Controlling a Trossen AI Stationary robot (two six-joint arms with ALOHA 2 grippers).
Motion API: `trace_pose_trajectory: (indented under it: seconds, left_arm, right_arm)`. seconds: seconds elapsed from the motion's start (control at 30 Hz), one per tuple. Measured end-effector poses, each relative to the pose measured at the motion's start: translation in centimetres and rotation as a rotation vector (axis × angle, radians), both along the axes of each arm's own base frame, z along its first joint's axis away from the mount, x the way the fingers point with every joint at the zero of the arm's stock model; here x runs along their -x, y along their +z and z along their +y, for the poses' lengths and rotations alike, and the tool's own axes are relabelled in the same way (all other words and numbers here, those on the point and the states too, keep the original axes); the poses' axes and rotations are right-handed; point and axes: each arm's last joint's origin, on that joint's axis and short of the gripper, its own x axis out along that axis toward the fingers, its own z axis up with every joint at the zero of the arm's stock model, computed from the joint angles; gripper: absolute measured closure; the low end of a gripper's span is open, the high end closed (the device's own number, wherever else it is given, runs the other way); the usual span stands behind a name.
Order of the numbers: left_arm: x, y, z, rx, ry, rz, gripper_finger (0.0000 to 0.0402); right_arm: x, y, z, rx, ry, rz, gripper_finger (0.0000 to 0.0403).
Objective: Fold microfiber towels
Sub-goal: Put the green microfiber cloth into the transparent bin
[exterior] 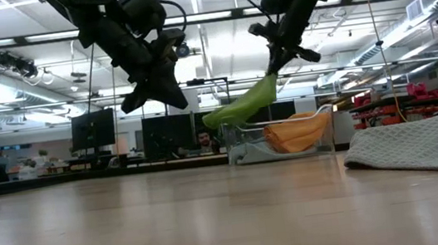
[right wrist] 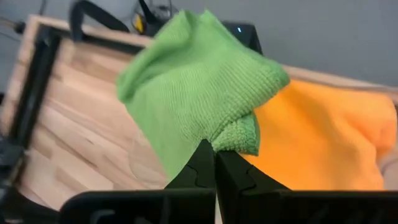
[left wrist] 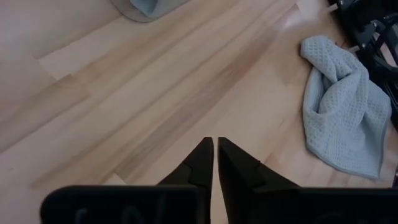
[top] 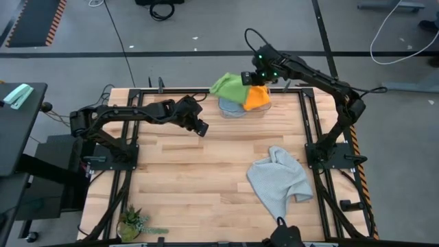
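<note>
Your right claw (right wrist: 214,163) is pinched tight on a corner of the bright green microfiber towel (right wrist: 199,93), holding it up above the clear plastic bin (exterior: 280,142) at the far edge of the pale wooden plank surface (top: 206,171); the cloth hangs from the fingertips with its lower end trailing toward the bin. The soft yellow-orange microfiber towel (top: 257,97) sits in that bin, with the light blue microfiber towel (top: 230,105) showing beneath it. The light grey waffle-textured microfiber towel (top: 280,180) lies rumpled on the surface's near right part, well apart from the bin. Your left claw (left wrist: 215,163) hovers over the bare middle of the surface, its fingers nearly together and holding nothing.
</note>
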Motion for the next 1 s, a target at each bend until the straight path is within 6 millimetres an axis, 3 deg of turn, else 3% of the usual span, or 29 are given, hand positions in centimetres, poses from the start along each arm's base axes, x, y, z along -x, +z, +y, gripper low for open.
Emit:
trace_pose_trajectory:
  seconds: [0.13,0.5,1.0]
  left_arm:
    - [-0.1,0.1,0.0,-0.005,0.000,-0.015,0.0366]
    - [-0.2,0.2,0.3,0.003,0.022,-0.036,0.0377]
    - [-0.6,0.8,0.8,0.012,0.069,-0.121,0.0366]
  right_arm:
    - [0.3,-0.4,0.3,-0.032,0.010,0.047,0.0403]
    - [2.0,-4.5,0.2,-0.146,-0.038,0.184,0.0403]
    - [5.8,-7.2,-2.3,-0.136,-0.148,0.291,0.0402]
